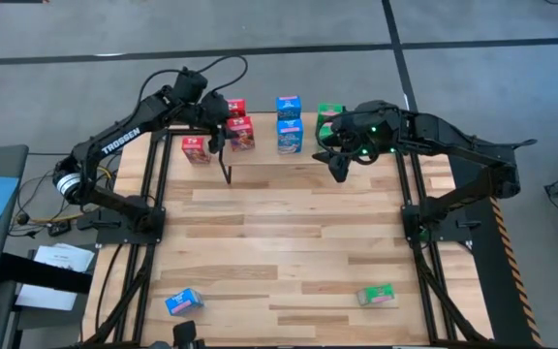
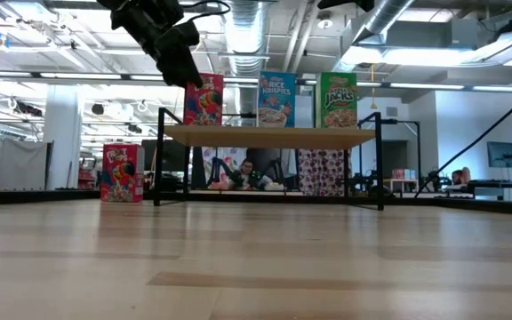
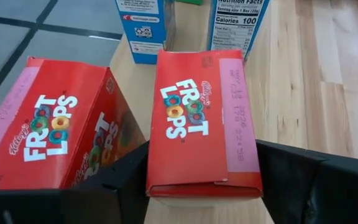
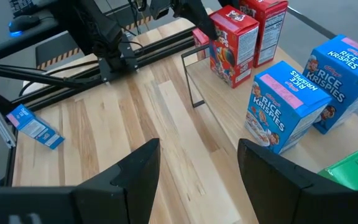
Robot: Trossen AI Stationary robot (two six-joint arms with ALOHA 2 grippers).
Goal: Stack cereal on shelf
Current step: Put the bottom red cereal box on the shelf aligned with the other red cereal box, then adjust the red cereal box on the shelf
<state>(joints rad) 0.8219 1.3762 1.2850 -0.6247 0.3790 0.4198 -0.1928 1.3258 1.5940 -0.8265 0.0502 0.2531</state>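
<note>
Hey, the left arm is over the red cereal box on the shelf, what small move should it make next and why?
Probably open the jaws a bit more and lift straight up. The left gripper straddles the red box, which already stands on the shelf beside another red one; a sideways pull might tip it.

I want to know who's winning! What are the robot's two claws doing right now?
Left gripper: fingers either side of a red Froot Loops box; grip cannot be told.
Right gripper: open, empty.

Three red cereal boxes (image 1: 198,149), (image 1: 241,134), (image 1: 236,107); three blue boxes (image 1: 290,136), (image 1: 288,105), (image 1: 183,302); three green boxes (image 1: 329,113), (image 1: 377,295); one shelf (image 1: 279,161); two arms.
</note>
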